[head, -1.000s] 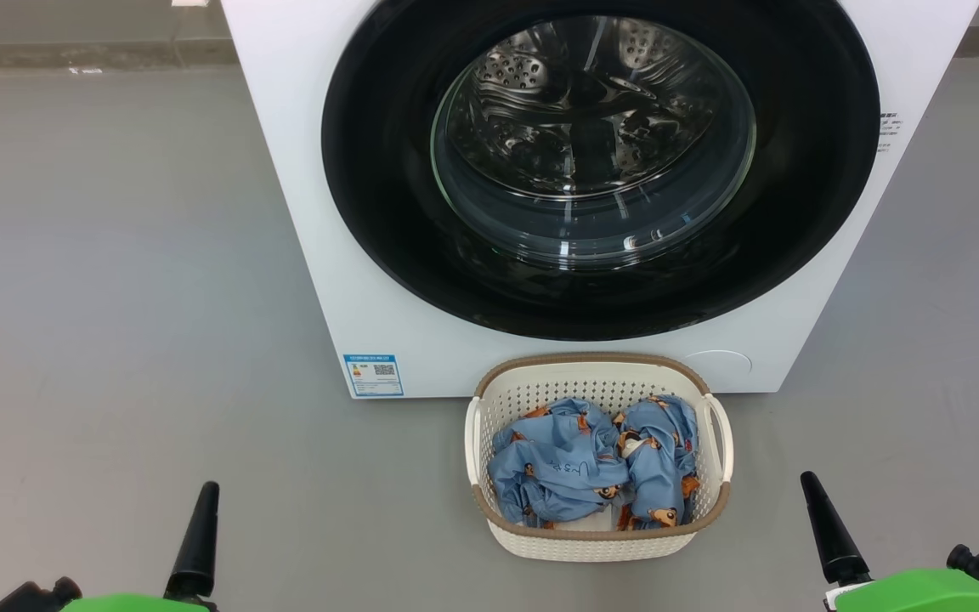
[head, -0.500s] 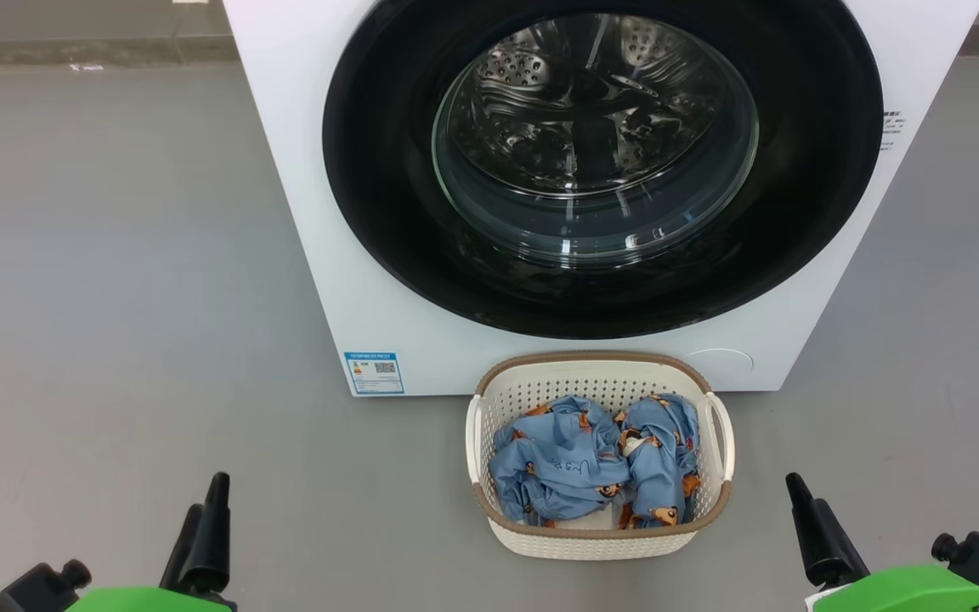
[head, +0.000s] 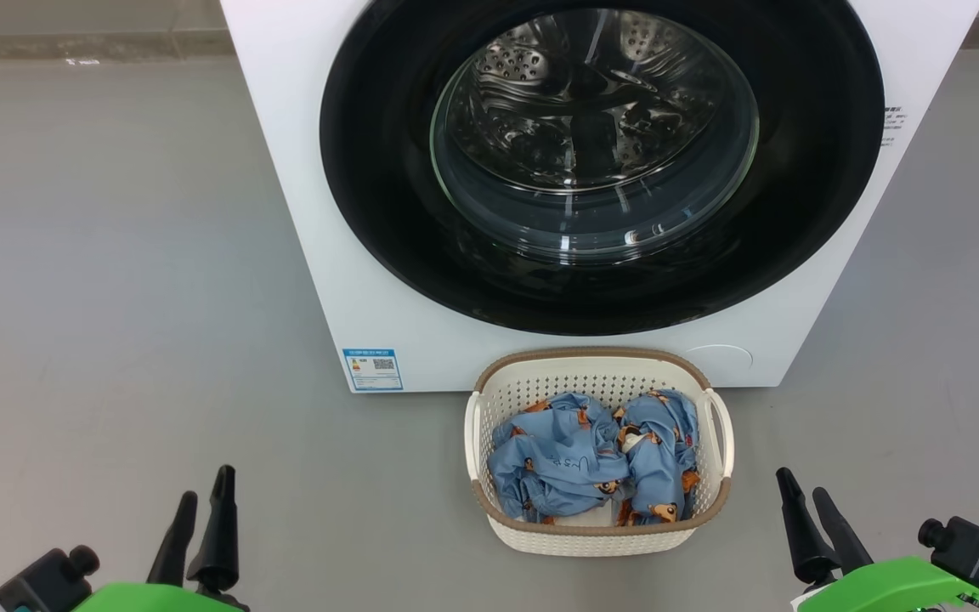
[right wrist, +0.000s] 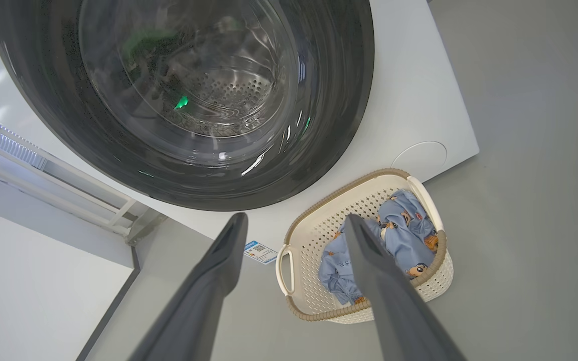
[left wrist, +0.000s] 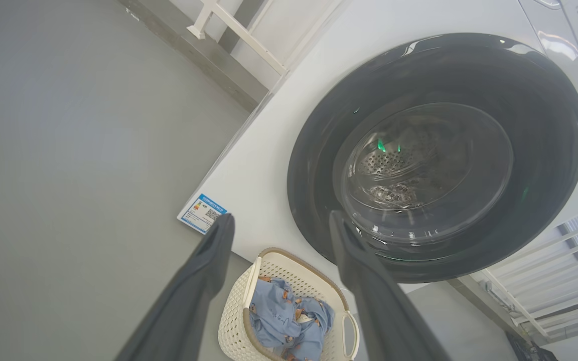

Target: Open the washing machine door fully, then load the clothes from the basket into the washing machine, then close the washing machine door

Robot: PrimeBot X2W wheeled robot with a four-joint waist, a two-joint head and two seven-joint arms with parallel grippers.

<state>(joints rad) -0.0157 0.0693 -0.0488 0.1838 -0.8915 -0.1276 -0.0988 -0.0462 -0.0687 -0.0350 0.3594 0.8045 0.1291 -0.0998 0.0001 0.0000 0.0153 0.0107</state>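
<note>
The white washing machine [head: 302,170] stands ahead of me, its round black door [head: 370,195] shut flat against the front, and the steel drum shows through the glass bowl. On the floor just in front sits the cream basket [head: 596,537] holding the light blue bear-print clothes [head: 574,463]. My left gripper [head: 202,497] is open at the lower left, well left of the basket. At the lower right my right gripper [head: 804,495] is open, a little right of the basket. In the wrist views the left gripper [left wrist: 280,219] and the right gripper [right wrist: 294,220] both stand wide with nothing between the fingers.
Grey floor [head: 116,297] spreads to the left and right of the machine. A white slatted frame [right wrist: 53,175] stands beside the machine, and a wall base [head: 82,42] runs along the back. A blue label [head: 372,369] marks the machine's lower left corner.
Both grippers have turned about their wrists, so two fingers of each now show instead of one. The camera has crept forward slightly. The door and the basket have not moved.
</note>
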